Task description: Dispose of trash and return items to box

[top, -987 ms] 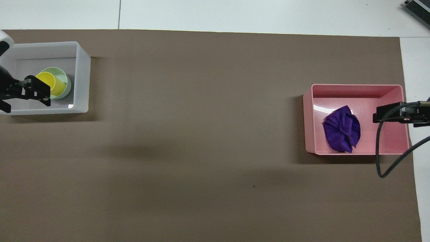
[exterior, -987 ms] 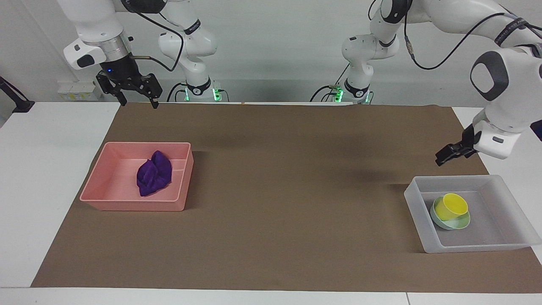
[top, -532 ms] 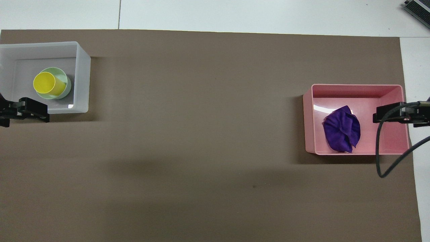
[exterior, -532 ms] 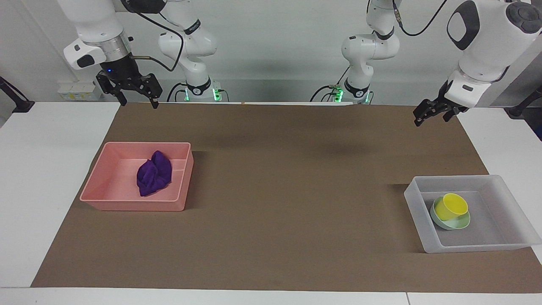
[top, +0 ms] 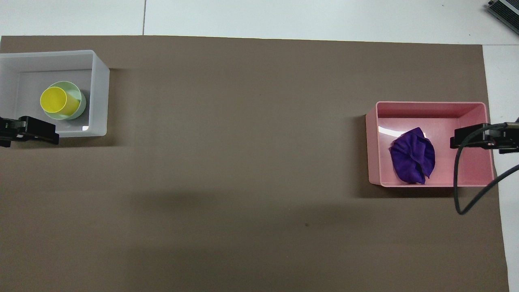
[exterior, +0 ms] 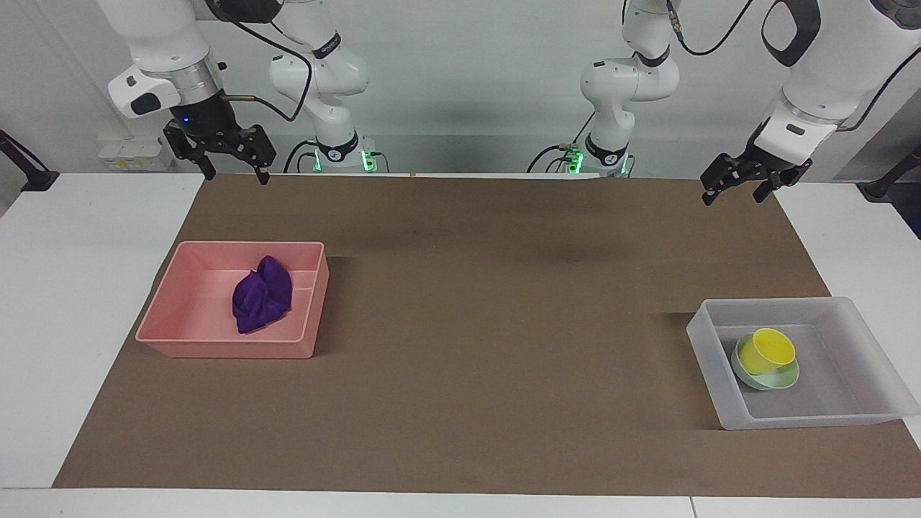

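I judge everything sorted: cloth in the pink tray below my right claw, cup in bowl inside the box below my left claw; both claws hang open and empty, probably.

- My left gripper is still high over the box's rim; it has only risen and shifted a little.
- From overhead it no longer covers the yellow cup.
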Controlling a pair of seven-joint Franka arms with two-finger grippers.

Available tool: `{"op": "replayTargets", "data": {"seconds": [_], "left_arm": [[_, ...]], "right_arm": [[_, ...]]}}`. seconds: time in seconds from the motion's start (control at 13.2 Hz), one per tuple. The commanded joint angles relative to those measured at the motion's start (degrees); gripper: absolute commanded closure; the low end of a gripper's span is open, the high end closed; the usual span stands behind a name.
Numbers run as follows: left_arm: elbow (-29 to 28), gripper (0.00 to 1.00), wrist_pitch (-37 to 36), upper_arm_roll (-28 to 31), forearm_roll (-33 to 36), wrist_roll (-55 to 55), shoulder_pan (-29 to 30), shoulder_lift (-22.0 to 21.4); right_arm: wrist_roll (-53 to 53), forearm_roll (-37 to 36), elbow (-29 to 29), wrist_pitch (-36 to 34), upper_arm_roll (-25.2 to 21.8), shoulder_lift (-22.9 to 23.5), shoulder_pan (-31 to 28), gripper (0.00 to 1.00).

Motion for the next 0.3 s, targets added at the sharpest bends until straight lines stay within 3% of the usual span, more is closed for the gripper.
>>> {"op": "replayTargets", "data": {"seconds": [0.0, 0.23], "left_arm": [[0.3, 0.0, 0.62, 0.12, -1.03, 0.78, 0.63, 0.34], [0.3, 0.0, 0.09, 0.3, -1.03, 0.87, 0.54, 0.25]], "right_arm": [[-1.51, 0.54, -2.23, 1.45, 0.28, -1.8, -0.87, 0.0], [-1.51, 0.54, -2.23, 1.45, 0.28, -1.8, -0.87, 0.0]]}}
